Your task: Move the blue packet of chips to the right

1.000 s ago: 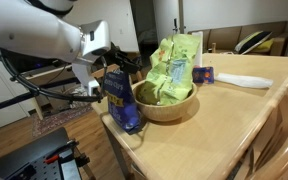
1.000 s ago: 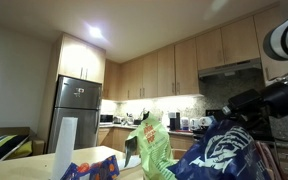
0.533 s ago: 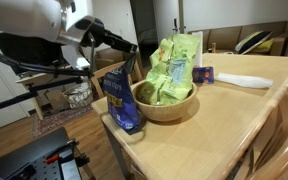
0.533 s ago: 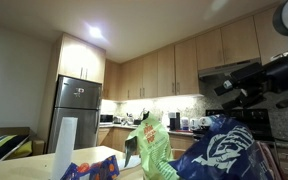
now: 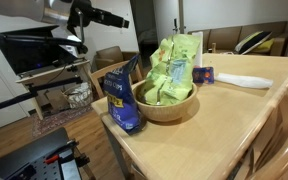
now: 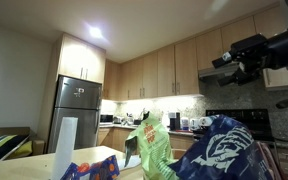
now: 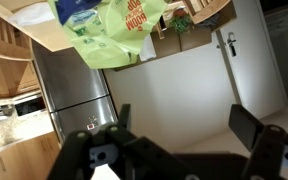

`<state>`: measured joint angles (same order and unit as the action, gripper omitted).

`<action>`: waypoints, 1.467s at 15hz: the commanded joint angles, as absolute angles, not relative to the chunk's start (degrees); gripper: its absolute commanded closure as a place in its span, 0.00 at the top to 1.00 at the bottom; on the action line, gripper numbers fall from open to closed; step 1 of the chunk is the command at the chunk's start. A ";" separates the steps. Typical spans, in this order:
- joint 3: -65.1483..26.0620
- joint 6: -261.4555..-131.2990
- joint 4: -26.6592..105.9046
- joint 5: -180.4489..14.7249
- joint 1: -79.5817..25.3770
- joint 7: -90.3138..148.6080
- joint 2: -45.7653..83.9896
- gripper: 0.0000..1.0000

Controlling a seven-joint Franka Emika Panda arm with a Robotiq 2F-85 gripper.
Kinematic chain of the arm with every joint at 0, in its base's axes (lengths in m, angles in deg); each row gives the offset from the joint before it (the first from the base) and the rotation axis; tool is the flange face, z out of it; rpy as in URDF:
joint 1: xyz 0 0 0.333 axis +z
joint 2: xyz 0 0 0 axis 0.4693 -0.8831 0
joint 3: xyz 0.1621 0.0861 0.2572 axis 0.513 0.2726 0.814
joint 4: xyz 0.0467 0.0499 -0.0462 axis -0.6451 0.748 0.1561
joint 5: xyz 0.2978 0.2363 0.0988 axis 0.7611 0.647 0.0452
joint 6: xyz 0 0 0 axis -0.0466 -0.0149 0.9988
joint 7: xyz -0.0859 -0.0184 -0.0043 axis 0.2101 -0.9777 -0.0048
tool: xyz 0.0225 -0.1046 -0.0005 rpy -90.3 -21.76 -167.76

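in an exterior view the blue packet of chips (image 5: 122,98) is seen upright at the desk's (image 5: 214,130) left edge, just beside the wooden bowl (image 5: 169,106), where it could be knocked off if clipped by the raised, wide-open, empty gripper (image 5: 117,19).

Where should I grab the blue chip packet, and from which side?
Probably best: grip the blue packet of chips by its top edge, coming down from above. It stands upright at the table corner, close against the wooden bowl, so the top looks freest.
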<state>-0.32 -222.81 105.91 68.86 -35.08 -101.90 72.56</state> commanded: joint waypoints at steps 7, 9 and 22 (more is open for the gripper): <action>-13.28 -235.30 106.07 66.80 -7.90 -92.58 73.23 0.27; -17.87 -238.36 106.14 66.44 -1.84 -92.62 72.63 0.12; -52.06 -249.88 106.80 66.05 25.59 -97.51 71.38 0.00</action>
<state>-48.18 -247.44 106.80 66.73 22.88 -96.22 71.26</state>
